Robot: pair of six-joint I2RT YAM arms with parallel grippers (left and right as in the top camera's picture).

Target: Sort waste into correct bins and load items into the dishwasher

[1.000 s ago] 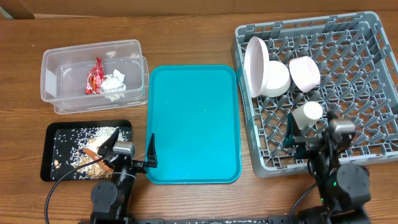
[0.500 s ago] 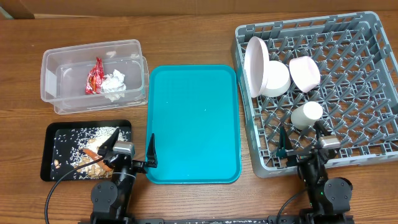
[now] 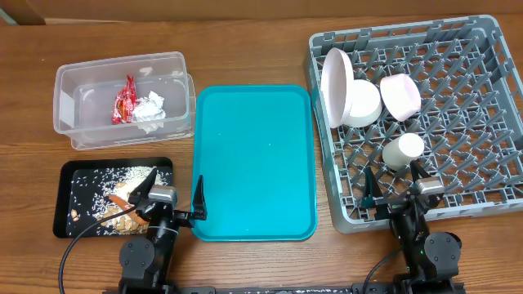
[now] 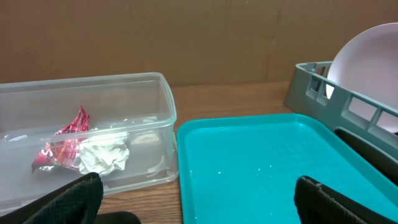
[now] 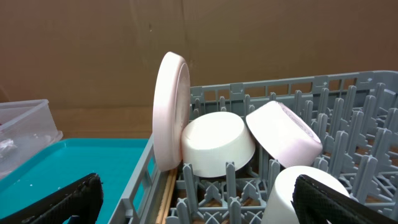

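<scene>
The grey dish rack holds the white plate on edge, a white bowl, a pinkish bowl and the small cup. The wooden table shows through the gaps along the rack's left wall. The clear tub holds the red wrapper and white napkin. The black tray holds rice, scraps and an orange stick. My left gripper is open and empty between the black tray and the teal tray. My right gripper is open and empty over the rack's front edge.
The teal serving tray lies bare in the middle, also in the left wrist view. The rack's right half stands with pegs only. Wooden table all around; a brown wall behind.
My right arm has drawn back towards the front edge and dropped lower, away from the cup. The cup now stands uncovered in the rack. The left arm has not moved.
</scene>
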